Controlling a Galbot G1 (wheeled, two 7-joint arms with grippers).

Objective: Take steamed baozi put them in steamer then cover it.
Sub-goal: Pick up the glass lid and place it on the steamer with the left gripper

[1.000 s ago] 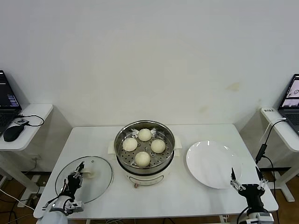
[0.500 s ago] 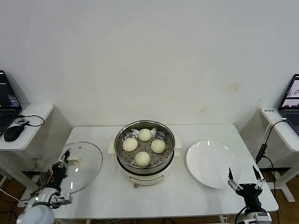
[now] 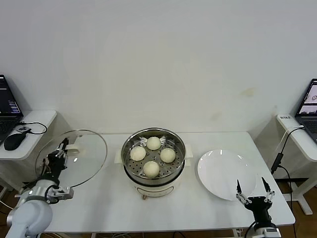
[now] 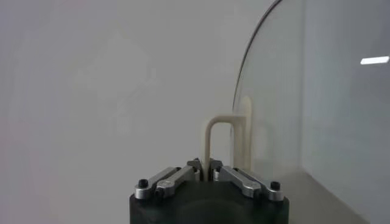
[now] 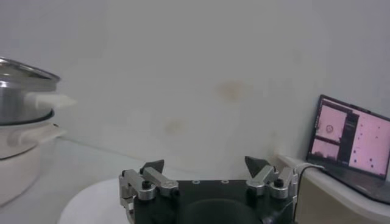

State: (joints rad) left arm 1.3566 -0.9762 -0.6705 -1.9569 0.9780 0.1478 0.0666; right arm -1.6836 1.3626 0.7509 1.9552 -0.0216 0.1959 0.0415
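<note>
at the left of the head view the left gripper (image 3: 60,149) has its jaws clamped on the cream handle of the cover (image 3: 74,157), which is held tilted in the air over the desk's (image 3: 109,198) left edge. the steamer (image 3: 153,161) sits mid-frame with four steamed baozi (image 3: 151,169) on its tray. at lower right the right gripper (image 3: 253,192) hovers, jaws wide, over the near edge of the white plate (image 3: 225,173).

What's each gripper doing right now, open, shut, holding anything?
Left gripper: shut on the cover by its handle, lifted left of the steamer.
Right gripper: open, holding nothing, by the plate.
</note>
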